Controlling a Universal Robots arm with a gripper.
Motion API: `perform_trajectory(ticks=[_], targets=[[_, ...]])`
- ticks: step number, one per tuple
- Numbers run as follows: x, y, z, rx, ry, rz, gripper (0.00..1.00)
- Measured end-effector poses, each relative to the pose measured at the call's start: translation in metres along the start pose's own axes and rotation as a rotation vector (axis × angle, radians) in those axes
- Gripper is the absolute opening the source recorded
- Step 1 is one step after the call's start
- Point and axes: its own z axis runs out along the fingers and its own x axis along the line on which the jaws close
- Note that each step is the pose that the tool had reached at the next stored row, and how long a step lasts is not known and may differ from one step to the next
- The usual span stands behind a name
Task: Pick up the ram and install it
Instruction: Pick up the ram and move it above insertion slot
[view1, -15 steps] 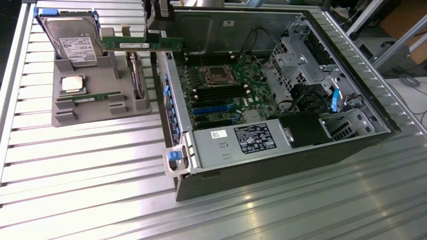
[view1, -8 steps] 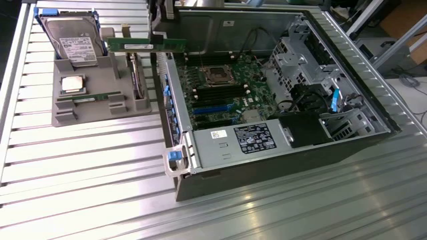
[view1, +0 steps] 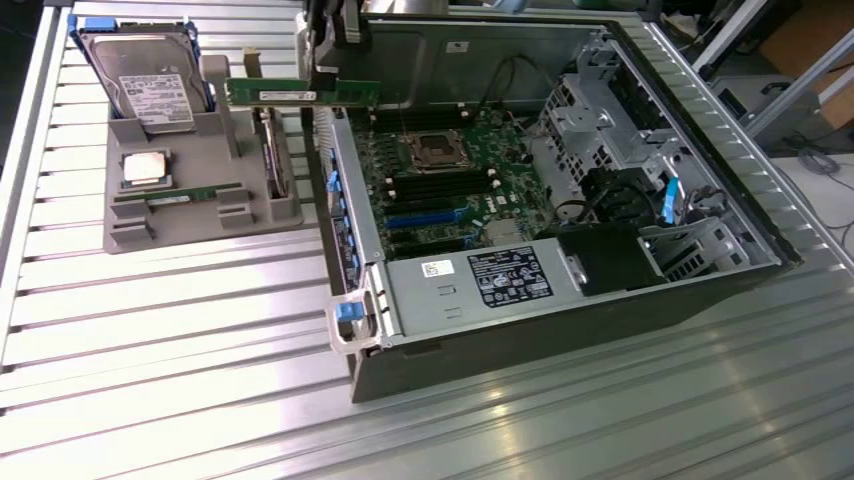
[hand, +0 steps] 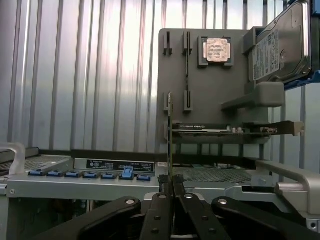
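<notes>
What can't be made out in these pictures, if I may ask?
- Exterior view: the gripper holding the ram is cut off by the top edge.
- Wrist view: the ram is edge-on, its chips hidden.
- Exterior view: the motherboard slots are too small to tell free from filled.

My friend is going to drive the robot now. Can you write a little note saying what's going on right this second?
Tool: shut on the ram.
Ram: held in the air, above the edge of the open computer case on the side nearest the grey tray.
Done: ram picked up.
Left: it is not yet in a slot on the motherboard.
</notes>
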Motion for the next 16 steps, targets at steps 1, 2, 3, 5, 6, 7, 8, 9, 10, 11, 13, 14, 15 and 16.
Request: perform_trajectory(ticks=[1,2,3,5,6,7,8,9,10,11,13,14,15,16], targets=[[0.0,-0.0007,0.0002,-0.0001,0.0,0.0,0.12],[0.0,-0.002,0.0007,-0.0003,0.0,0.0,0.12],[0.0,-0.0029,0.001,-0.0004,-0.0001,0.0,0.12],[0.0,-0.0049,0.0016,-0.0007,0.0,0.0,0.12],[0.0,-0.0061,0.0021,-0.0008,-0.0002,0.0,0.12],[0.0,-0.0076,0.0025,-0.001,-0.0001,0.0,0.12],[0.0,-0.0083,0.0028,-0.0011,-0.0002,0.0,0.12],[0.0,-0.0089,0.003,-0.0012,-0.0002,0.0,0.12],[0.001,-0.01,0.0033,-0.0013,-0.0001,0.0,0.12],[0.001,-0.0106,0.0035,-0.0015,-0.0001,0.0,0.12],[0.001,-0.0124,0.0041,-0.0016,-0.0001,0.0,0.12],[0.001,-0.0135,0.0045,-0.0017,-0.0002,0.0,0.12],[0.001,-0.0148,0.005,-0.0019,-0.0002,0.0,0.12],[0.001,-0.0167,0.0057,-0.0022,-0.0002,0.0,0.12]])
